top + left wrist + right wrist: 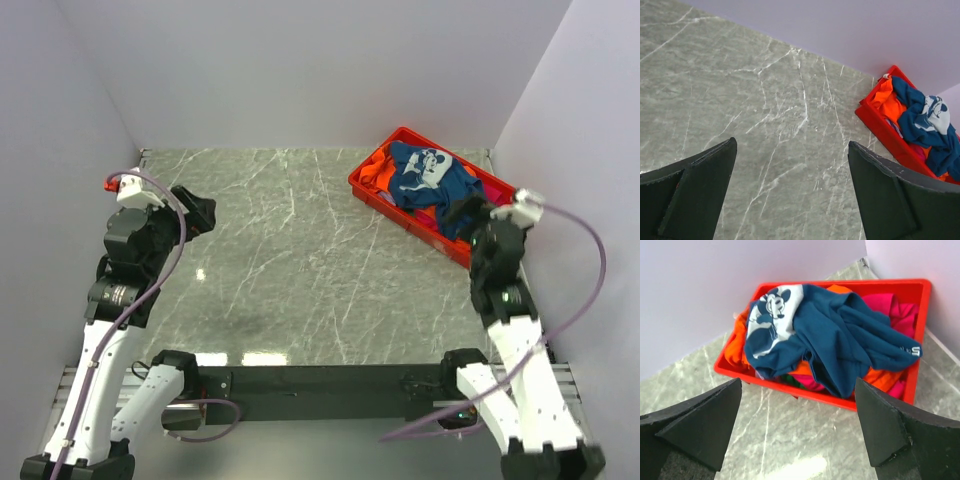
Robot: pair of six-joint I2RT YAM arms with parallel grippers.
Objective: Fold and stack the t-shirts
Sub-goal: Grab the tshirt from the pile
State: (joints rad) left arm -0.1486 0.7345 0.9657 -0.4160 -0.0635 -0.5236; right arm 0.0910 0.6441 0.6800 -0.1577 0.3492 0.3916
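Note:
The t-shirts lie crumpled in a red plastic crate (356, 184) at the table's back right. A navy-blue shirt (840, 335) with a pale cartoon-mouse print is on top. An orange shirt (735, 352) and a magenta-pink one (890, 307) show under it. My right gripper (799, 382) hovers open just in front of the crate's near wall, holding nothing. My left gripper (792, 144) stands open above the bare left side of the table, far from the crate (880, 127). From above, the navy shirt (425, 180) lies beyond the right gripper (462, 212); the left gripper (205, 212) is at the left.
The table (290, 260) is grey-green marble. Pale walls close it in on the left, back and right. The crate sits askew in the back right corner, close to the right wall. A black rail (320, 380) with the arm bases runs along the near edge.

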